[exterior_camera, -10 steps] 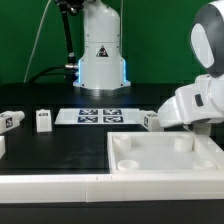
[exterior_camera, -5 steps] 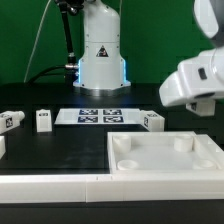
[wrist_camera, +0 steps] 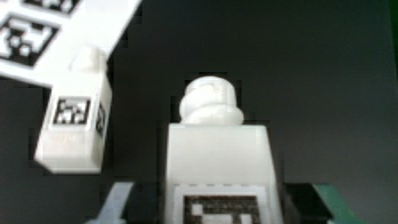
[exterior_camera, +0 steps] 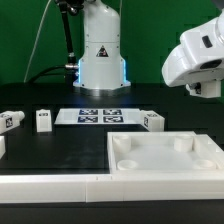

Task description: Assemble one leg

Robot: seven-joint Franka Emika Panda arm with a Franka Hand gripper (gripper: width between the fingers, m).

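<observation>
– Change since last check, pls?
– Arm [exterior_camera: 198,52] had risen. One sec. prior it sat low by the square top w/ corner sockets [exterior_camera: 165,155], on the exterior view's right. It was now well above the table, clear of all parts.
– Meaning for the task?
– Judged: pick-up done, carry phase under way. Seating in a socket not yet begun.
– Gripper state?
– Per wrist view, gripper [wrist_camera: 224,205] was clamped on the held leg [wrist_camera: 217,150], fingers [wrist_camera: 121,203] against both side faces near the tagged end. Round peg end pointed away from the wrist. No other contact noted.
– Held leg visible from outside?
– Yes. Seen below the gripper in the exterior view.
– Other items?
– Loose leg [wrist_camera: 71,120] lay on the table just beside the marker board [wrist_camera: 50,40], apart from the held one. Another leg [exterior_camera: 43,120] lay toward the exterior view's left.
</observation>
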